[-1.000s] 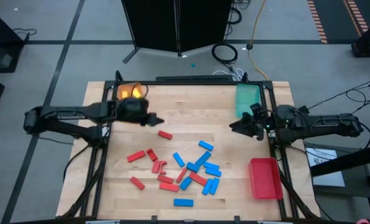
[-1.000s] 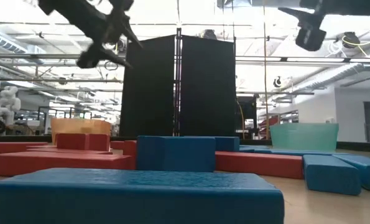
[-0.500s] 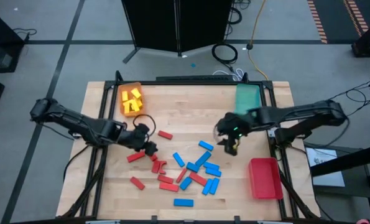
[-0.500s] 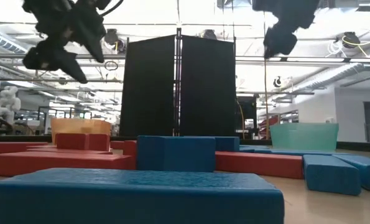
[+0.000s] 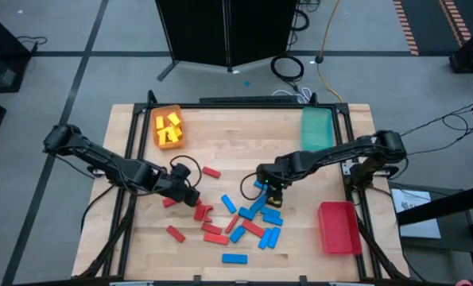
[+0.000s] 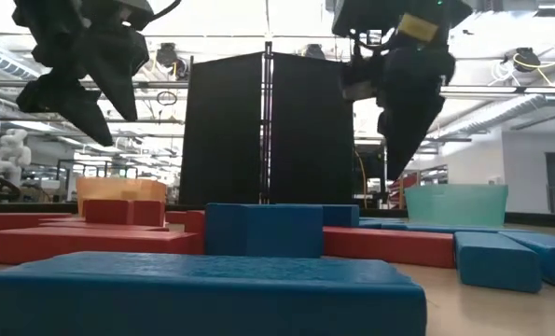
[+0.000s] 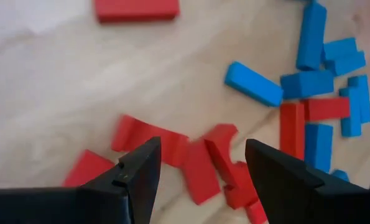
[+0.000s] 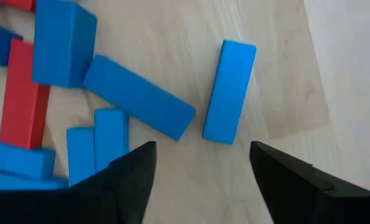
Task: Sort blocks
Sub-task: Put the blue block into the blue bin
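Your right end effector (image 5: 268, 189) is hanging wide and empty above the blue blocks (image 8: 229, 91) mid-worktop; your left end effector (image 5: 190, 194) is gaping empty over red blocks (image 7: 172, 148).

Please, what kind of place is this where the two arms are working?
Probably a robotics lab or workshop hall. The wooden table stands on a grey floor with loose cables behind it, a black partition is near, and the low view shows a wide room with ceiling pipes.
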Controlling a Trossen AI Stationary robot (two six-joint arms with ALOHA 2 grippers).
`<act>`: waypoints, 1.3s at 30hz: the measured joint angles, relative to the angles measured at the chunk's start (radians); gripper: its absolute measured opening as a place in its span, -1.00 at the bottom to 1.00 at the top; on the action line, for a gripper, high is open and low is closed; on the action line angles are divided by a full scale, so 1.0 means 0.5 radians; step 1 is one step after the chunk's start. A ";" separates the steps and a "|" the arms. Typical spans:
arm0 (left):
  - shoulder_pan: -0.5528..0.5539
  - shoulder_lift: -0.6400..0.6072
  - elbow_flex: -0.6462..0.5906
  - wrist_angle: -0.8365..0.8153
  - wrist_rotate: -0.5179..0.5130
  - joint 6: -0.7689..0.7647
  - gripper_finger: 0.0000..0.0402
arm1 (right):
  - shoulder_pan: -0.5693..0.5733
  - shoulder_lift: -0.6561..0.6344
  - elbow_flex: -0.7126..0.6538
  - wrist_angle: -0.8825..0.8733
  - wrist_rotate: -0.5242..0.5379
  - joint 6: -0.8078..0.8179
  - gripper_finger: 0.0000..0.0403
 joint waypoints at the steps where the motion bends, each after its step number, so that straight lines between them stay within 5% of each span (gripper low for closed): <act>1: 0.016 -0.026 0.000 -0.034 -0.014 0.003 0.13 | -0.008 0.017 0.000 0.025 0.000 0.009 0.33; 5: 0.097 -0.196 0.000 -0.271 -0.132 0.039 0.13 | -0.042 0.052 0.001 0.092 0.003 0.041 0.49; 11: 0.146 -0.594 0.000 -0.716 -0.568 -0.162 0.13 | -0.110 0.133 0.002 0.142 0.019 0.041 0.53; 22: -0.143 -0.923 -0.188 -0.424 -1.182 -0.074 0.13 | -0.139 0.219 0.002 0.249 0.000 0.066 0.53; 28: -0.301 -0.924 -0.578 0.074 -1.193 -0.337 0.13 | -0.168 0.219 0.002 0.277 0.007 0.060 0.53; 35: -0.395 -0.973 -0.637 0.186 -1.247 -0.164 0.13 | -0.180 0.316 0.001 0.268 0.005 0.015 0.53; 39: -0.412 -1.131 -0.637 0.180 -0.990 -0.103 0.13 | -0.180 0.390 0.001 0.288 0.001 0.002 0.53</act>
